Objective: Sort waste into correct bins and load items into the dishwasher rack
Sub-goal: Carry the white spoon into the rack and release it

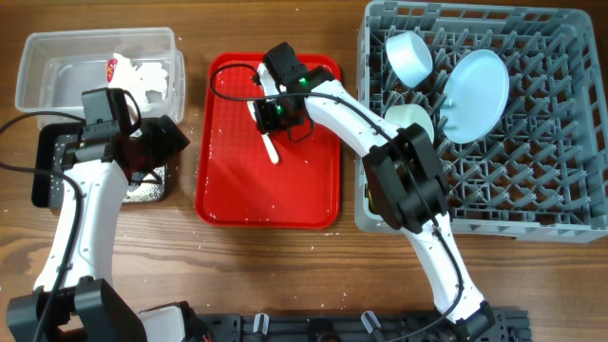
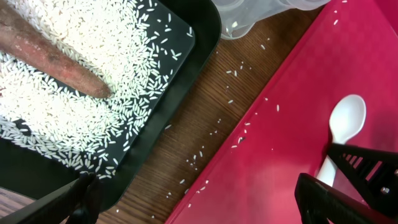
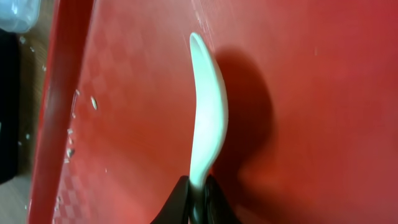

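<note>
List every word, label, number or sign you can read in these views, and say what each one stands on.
No text can be read in any view.
On the crumpled wrapper in the clear tub: red print, too small to read.
On the white spoon, the red tray and the dishwasher rack: no markings visible.

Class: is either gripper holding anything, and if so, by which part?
The right gripper pinches the white spoon by the end of its handle. The left gripper is open and holds nothing.
</note>
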You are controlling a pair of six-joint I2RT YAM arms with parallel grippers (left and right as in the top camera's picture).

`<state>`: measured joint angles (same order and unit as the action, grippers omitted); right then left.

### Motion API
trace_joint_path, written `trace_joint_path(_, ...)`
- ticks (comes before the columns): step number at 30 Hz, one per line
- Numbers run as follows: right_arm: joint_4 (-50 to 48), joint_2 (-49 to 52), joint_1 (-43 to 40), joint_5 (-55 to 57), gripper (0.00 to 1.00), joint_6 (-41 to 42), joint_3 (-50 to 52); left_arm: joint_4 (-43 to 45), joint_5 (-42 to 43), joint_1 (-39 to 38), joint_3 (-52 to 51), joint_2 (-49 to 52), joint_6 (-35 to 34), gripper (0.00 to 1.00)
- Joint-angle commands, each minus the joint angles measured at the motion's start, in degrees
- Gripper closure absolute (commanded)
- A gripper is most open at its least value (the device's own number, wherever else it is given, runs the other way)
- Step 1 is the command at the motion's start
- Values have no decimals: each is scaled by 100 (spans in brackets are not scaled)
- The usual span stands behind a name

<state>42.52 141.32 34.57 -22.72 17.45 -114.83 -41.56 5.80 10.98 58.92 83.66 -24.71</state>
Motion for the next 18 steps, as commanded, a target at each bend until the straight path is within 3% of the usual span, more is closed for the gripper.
trace_joint_path(1, 555, -131, -9, 616, 96, 98, 96, 13, -55, -26, 98, -39, 48, 0)
trace_joint_path(9, 1829, -2743, -605, 1526, 96, 122, 66, 13, -55, -26, 98, -39, 48, 0)
trace_joint_path(13, 2756, -3845, -1281, 2232, 96, 739, 68, 13, -55, -26, 98, -39, 48, 0)
trace_joint_path(16, 3532, -4387, -1840, 2551, 96, 1794, 68, 13, -55, -26, 98, -39, 48, 0)
trace_joint_path(18, 4411, -4666, -2227, 3239, 96, 3338, 83, 13, -55, -26, 98, -39, 48, 0)
